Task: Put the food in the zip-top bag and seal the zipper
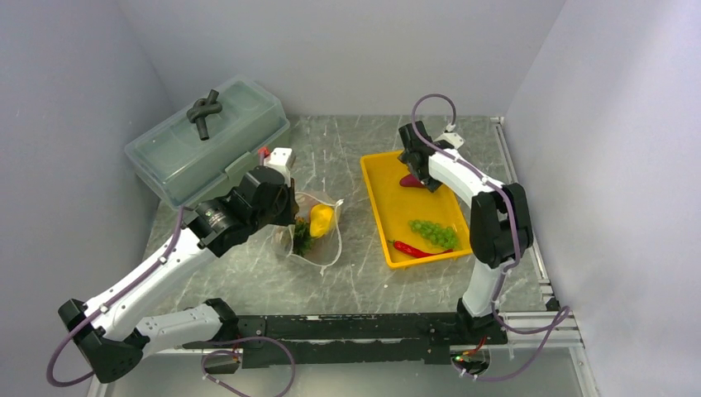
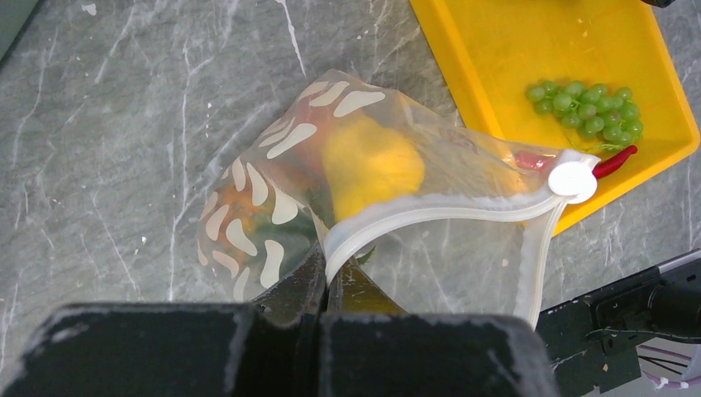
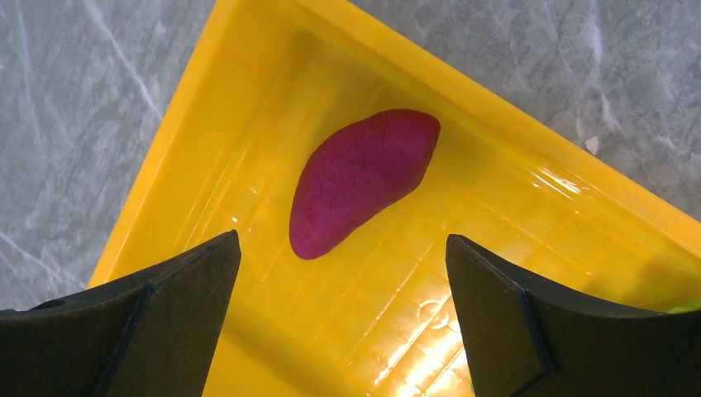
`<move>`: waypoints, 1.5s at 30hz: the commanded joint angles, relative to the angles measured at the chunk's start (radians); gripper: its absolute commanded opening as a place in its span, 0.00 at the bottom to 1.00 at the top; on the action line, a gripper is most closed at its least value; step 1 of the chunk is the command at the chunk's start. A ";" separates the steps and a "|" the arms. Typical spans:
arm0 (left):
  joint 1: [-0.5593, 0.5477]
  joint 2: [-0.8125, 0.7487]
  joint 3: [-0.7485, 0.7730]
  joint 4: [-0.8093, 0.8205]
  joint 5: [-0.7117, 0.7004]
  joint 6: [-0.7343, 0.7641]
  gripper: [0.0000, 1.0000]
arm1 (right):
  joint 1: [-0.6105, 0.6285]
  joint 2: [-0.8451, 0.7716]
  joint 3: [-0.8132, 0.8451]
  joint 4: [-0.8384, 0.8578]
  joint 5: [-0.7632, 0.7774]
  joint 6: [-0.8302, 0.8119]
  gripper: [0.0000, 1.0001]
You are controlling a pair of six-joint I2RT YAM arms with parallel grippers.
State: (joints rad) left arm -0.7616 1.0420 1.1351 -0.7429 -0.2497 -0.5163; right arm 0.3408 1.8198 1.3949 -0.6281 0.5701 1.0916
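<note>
The zip-top bag (image 2: 463, 248) lies on the grey marble table (image 1: 347, 281), left of the yellow tray (image 1: 376, 207) and just beside it. You see it as a clear pouch with white marks. Its zipper (image 2: 430, 211) runs as a whitish strip from the fingers of your left gripper (image 2: 324, 277) to a round white slider (image 2: 573, 180). A second strip turns down from the slider, so the two strips stand apart and the mouth is open.

Inside the bag lie the yellow fruit (image 2: 372, 165) and, deeper in, an orange and green piece (image 2: 248, 223) that is blurred by the plastic.

Your left gripper is clenched on the zipper edge of the bag, jaws pressed together with the strip between them.

In the tray the green grape bunch (image 2: 591, 107) and the red chili (image 1: 413, 249) lie at the near end, close together. The dark purple piece (image 3: 364, 182) lies alone at the far end.

Your right gripper (image 3: 340, 244) hangs over the purple piece with its jaws spread wide, one finger on either side and neither touching it.

At the far left corner stands a translucent lidded box (image 1: 207, 141) with a dark knotted object (image 1: 204, 109) on its lid.
</note>
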 commanded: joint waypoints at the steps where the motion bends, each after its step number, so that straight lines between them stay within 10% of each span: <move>1: 0.005 -0.033 0.001 0.042 0.019 0.006 0.00 | -0.016 0.039 0.055 -0.040 0.040 0.070 0.98; 31: 0.006 -0.035 0.004 0.017 0.018 0.010 0.00 | -0.058 0.244 0.162 -0.029 -0.038 0.125 0.72; 45: 0.008 -0.015 0.012 0.023 0.025 0.006 0.00 | -0.057 0.165 0.085 0.048 -0.064 0.057 0.29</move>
State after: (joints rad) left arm -0.7586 1.0256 1.1316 -0.7681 -0.2394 -0.5121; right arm 0.2867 2.0571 1.5131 -0.6258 0.5152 1.1839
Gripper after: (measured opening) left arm 0.012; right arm 0.668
